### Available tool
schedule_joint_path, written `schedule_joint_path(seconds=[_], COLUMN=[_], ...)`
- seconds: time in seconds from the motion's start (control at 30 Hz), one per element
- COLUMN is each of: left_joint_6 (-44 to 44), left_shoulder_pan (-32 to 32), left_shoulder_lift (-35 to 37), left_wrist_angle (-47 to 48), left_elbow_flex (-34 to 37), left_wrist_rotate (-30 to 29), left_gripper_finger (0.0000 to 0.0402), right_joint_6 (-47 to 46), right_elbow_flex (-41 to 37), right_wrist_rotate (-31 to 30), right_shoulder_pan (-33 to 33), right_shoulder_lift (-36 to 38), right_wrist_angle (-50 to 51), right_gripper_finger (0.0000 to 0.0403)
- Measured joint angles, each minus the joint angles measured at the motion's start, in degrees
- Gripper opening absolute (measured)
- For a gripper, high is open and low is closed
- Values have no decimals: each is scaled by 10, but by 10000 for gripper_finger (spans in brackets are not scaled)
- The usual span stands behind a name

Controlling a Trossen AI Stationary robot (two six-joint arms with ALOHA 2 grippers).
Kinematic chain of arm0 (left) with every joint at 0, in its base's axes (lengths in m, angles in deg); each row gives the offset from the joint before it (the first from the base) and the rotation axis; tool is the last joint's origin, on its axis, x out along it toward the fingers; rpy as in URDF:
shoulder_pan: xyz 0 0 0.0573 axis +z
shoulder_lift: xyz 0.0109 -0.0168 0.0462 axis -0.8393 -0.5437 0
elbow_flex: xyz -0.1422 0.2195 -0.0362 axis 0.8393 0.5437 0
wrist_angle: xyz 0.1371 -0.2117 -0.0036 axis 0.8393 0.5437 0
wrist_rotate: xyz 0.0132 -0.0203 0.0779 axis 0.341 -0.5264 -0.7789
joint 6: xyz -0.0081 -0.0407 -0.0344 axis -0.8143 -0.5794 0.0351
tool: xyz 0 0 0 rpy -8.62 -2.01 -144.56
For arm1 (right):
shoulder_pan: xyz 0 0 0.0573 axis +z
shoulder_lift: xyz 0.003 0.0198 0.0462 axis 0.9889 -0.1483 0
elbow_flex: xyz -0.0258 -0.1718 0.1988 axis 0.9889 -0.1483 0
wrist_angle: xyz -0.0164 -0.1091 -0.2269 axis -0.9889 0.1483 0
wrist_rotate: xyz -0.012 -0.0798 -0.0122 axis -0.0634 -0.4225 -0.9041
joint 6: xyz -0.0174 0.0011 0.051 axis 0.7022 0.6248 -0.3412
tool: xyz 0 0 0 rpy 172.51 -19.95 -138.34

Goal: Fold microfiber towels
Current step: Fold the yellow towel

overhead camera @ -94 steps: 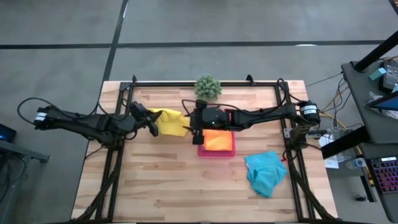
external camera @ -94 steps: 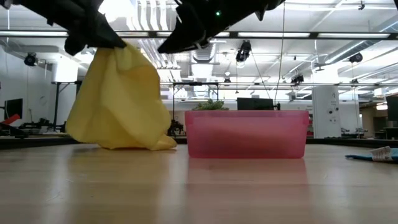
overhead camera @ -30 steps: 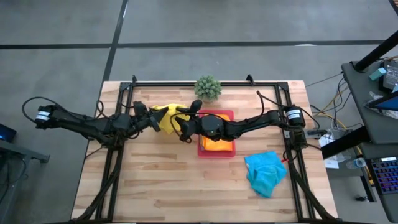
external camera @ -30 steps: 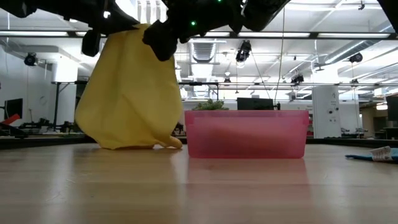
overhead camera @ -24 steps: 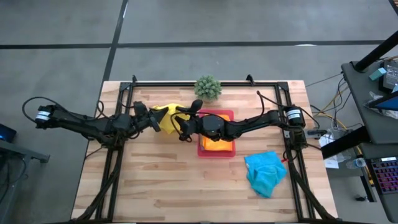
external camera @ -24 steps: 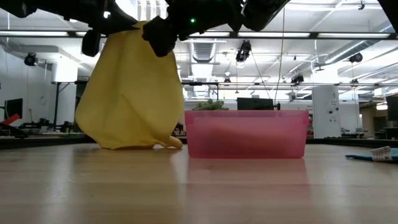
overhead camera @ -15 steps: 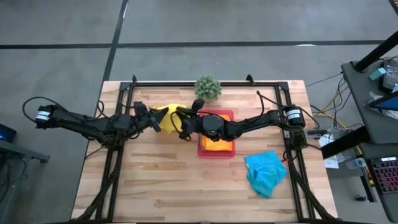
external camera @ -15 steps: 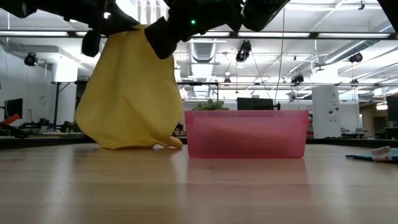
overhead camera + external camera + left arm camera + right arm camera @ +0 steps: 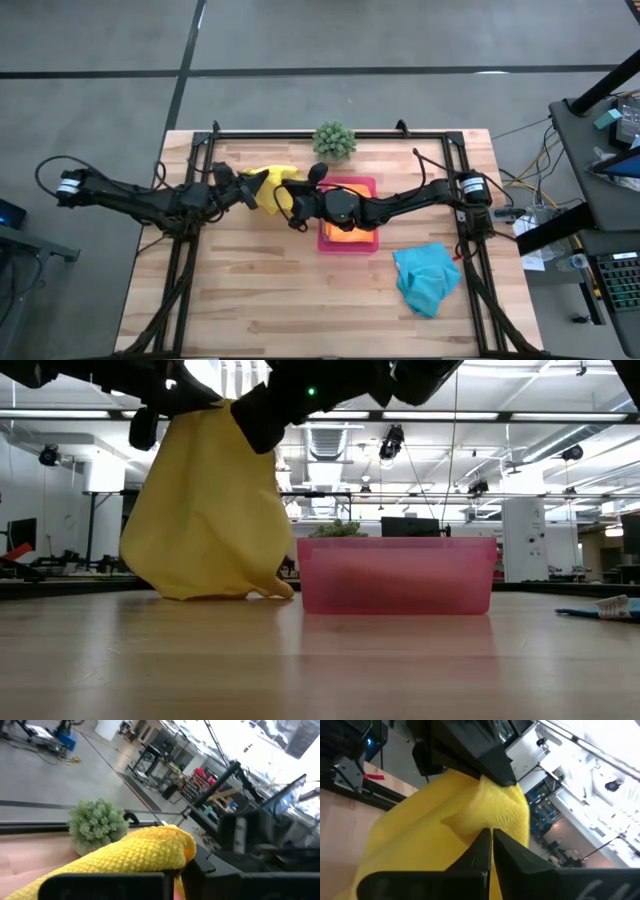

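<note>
The left gripper pinches the waffle-textured yellow microfiber towel (image 9: 268,188) up top: left gripper (image 9: 246,194) clamped, right gripper (image 9: 292,206) shut without holding it, hem brushing wooden table (image 9: 250,300).

A light wooden table (image 9: 250,300) carries everything. On it sit a pink tray (image 9: 368,187) near the middle, a small green potted plant (image 9: 334,140) at the far edge, and a crumpled turquoise towel (image 9: 428,277) toward the right side. The hanging yellow towel (image 9: 205,510) touches the tabletop with its lower edge, just beside the tray.
</note>
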Motion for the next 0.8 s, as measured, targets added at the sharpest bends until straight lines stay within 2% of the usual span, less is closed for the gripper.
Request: schedule_joint_path(seconds=[0.1,0.23,0.57,0.8], left_joint_6=[11,14,16,12], left_shoulder_pan=[1,1,1,1], left_shoulder_lift=[12,23,28,25], left_wrist_angle=[-1,-1,-1,-2], left_elbow_flex=[0,0,0,0], left_wrist_rotate=[-7,-8,-8,-7], left_gripper_finger=[0,0,0,0], right_joint_6=[22,30,-53,-93], right_elbow_flex=[8,17,20,43], right_wrist_rotate=[-22,-33,-32,-28], right_shoulder_pan=[12,23,33,10], right_shoulder_lift=[4,6,0,-35], right_wrist_angle=[0,11,11,7], right_gripper_finger=[24,64,188,201])
